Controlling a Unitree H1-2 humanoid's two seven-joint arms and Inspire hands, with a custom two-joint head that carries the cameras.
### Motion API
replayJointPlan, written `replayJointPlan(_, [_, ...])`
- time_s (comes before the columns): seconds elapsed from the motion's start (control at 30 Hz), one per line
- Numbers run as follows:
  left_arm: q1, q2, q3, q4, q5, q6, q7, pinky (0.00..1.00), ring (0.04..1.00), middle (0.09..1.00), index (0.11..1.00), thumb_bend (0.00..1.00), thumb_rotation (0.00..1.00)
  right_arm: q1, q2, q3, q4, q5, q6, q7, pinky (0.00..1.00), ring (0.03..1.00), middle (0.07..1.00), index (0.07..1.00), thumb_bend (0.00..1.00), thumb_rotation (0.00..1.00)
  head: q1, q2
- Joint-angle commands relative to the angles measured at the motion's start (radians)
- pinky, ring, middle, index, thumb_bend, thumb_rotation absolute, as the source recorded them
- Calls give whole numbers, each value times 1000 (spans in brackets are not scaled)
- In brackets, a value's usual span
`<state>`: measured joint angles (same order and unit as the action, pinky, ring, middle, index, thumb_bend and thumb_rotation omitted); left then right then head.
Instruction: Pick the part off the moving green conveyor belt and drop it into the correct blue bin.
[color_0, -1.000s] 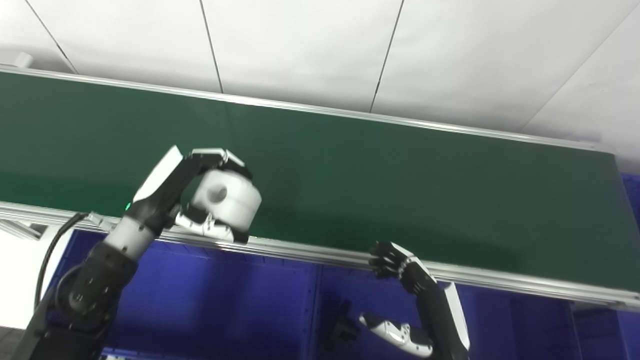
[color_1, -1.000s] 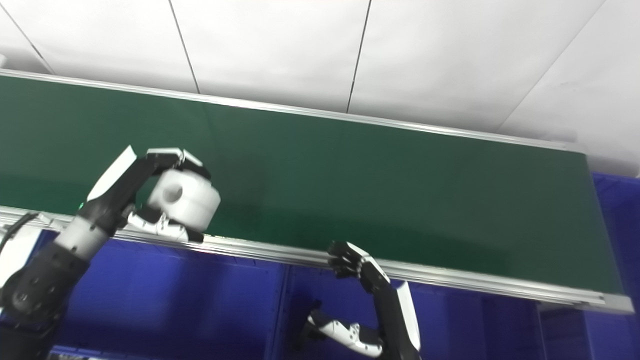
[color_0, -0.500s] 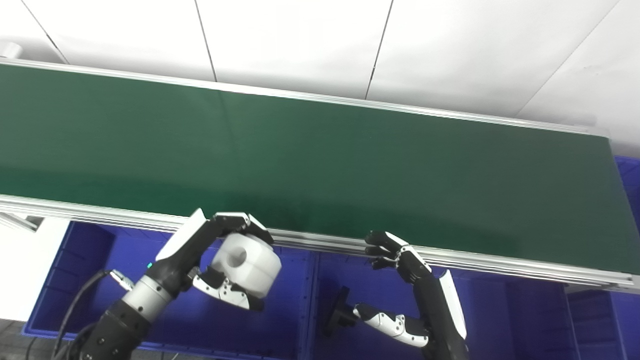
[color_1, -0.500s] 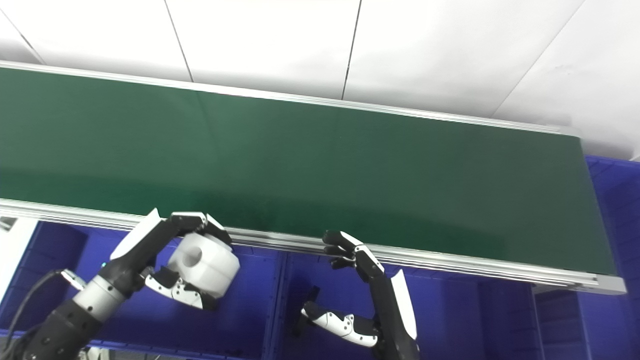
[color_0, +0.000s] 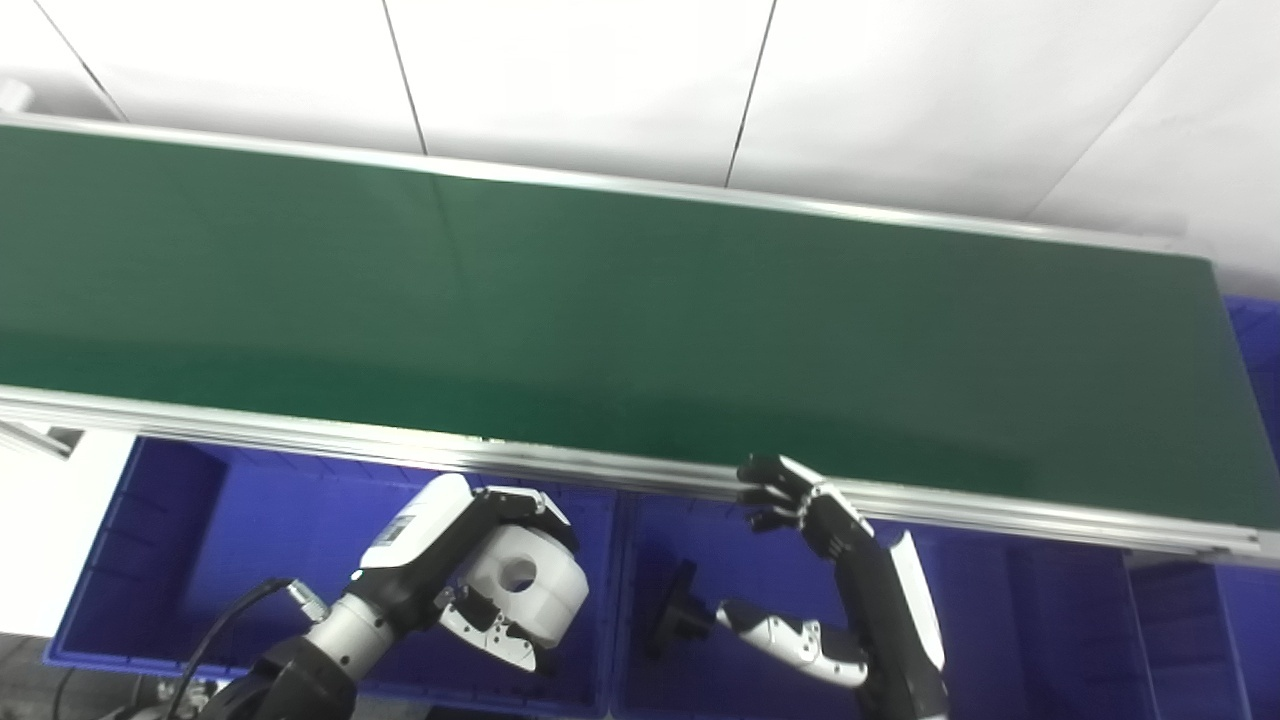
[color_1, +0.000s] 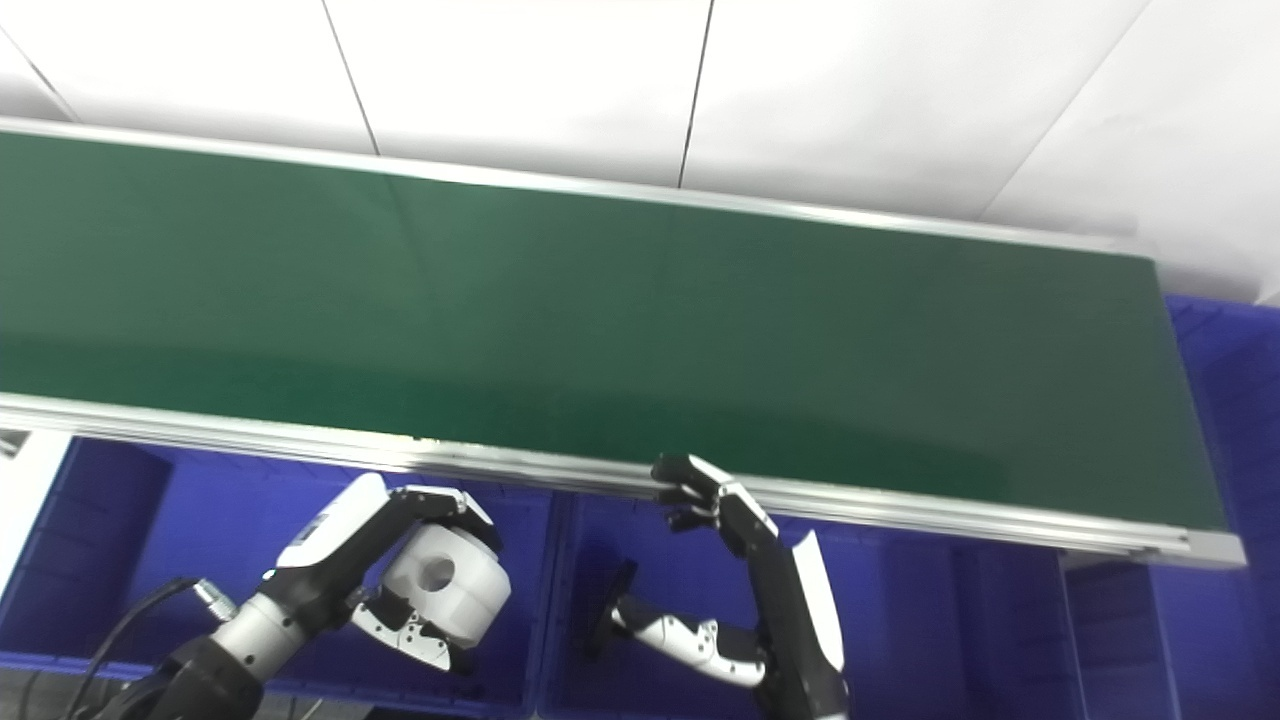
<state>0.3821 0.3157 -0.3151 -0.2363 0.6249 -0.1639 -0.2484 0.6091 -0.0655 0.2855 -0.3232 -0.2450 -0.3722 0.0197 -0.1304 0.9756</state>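
My left hand is shut on a white cylindrical part with a round hole in its face. It holds the part above the left blue bin, near that bin's right wall. The part also shows in the right eye view. My right hand is open and empty, fingers up by the belt's near rail, over the middle blue bin. The green conveyor belt carries nothing in view.
A small black part lies in the middle bin, just left of my right thumb. The belt's aluminium rail runs above the bins. Another blue bin sits beyond the belt's right end. A white wall is behind.
My left hand has carried the white part off the belt, over the near rail and down over the left bin. My right hand stayed in place. The camera tilted down a little.
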Motion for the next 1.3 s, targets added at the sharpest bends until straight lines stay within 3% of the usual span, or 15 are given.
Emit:
replayJointPlan(0.0, [-28, 26, -11, -51, 87, 45, -35, 782, 701, 649, 491, 504, 52, 5, 13, -5, -36, 11, 6, -6, 628, 707, 761, 787, 692, 454, 1, 0])
replayJointPlan(0.03, [-38, 34, -21, -68, 136, 79, -73, 833, 729, 677, 495, 503, 68, 2, 15, -7, -36, 15, 9, -6, 629, 708, 762, 788, 694, 457, 6, 2])
replayJointPlan(0.07, [-49, 41, -31, -94, 188, 127, -130, 922, 797, 735, 606, 531, 340, -1, 18, -8, -38, 18, 15, -4, 627, 707, 762, 789, 696, 451, 8, 1])
replayJointPlan(0.1, [-60, 45, -40, -121, 238, 177, -189, 932, 805, 741, 629, 538, 396, -3, 19, -10, -40, 20, 20, -2, 626, 707, 762, 789, 696, 450, 10, -1])
replayJointPlan(0.17, [-80, 45, -54, -160, 331, 258, -289, 986, 864, 786, 720, 604, 672, -8, 23, -13, -41, 21, 23, -2, 614, 695, 756, 787, 700, 455, 17, 1])
replayJointPlan(0.27, [-102, 39, -61, -191, 429, 328, -385, 999, 932, 854, 797, 723, 854, -17, 30, -16, -34, 26, 21, -4, 612, 691, 746, 783, 715, 471, 26, -6])
replayJointPlan(0.33, [-103, 35, -58, -206, 453, 353, -415, 1000, 967, 902, 831, 765, 877, -19, 32, -17, -30, 24, 16, -4, 608, 694, 746, 783, 718, 486, 26, -10])
replayJointPlan(0.43, [-80, 31, -31, -233, 423, 357, -397, 1000, 981, 941, 857, 778, 839, -21, 34, -17, -25, 23, 5, -5, 611, 696, 746, 782, 715, 477, 22, -13])
replayJointPlan(0.6, [-18, 13, 50, -243, 185, 286, -285, 1000, 962, 943, 862, 799, 772, -19, 31, -13, -15, 31, -10, -3, 620, 707, 755, 782, 700, 418, 15, -26])
replayJointPlan(0.7, [39, -37, 118, -185, -133, 148, -177, 948, 924, 912, 847, 787, 652, -12, 17, -5, -20, 18, -2, 11, 646, 723, 777, 785, 710, 449, 5, -40])
replayJointPlan(0.8, [68, -71, 134, -136, -309, 57, -143, 832, 894, 896, 848, 793, 640, 4, 1, 3, -36, -16, 28, 27, 670, 754, 806, 805, 722, 470, -7, -57])
replayJointPlan(0.93, [78, -107, 128, -64, -438, -99, -97, 828, 879, 883, 853, 774, 639, 24, -7, 12, -42, -56, 34, 31, 679, 784, 825, 823, 730, 460, -20, -80])
replayJointPlan(1.03, [78, -128, 127, 10, -554, -209, -81, 842, 867, 864, 838, 757, 587, 35, -6, 17, -43, -72, 58, 36, 700, 803, 840, 837, 728, 360, -28, -94])
replayJointPlan(1.1, [75, -122, 120, 50, -596, -241, -90, 866, 884, 877, 842, 816, 557, 43, -1, 20, -47, -86, 95, 42, 724, 820, 853, 847, 751, 217, -30, -95])
replayJointPlan(1.27, [75, -113, 111, 98, -669, -301, -103, 847, 867, 855, 813, 868, 455, 46, 2, 31, -37, -113, 120, 37, 731, 828, 864, 856, 776, 174, -50, -99])
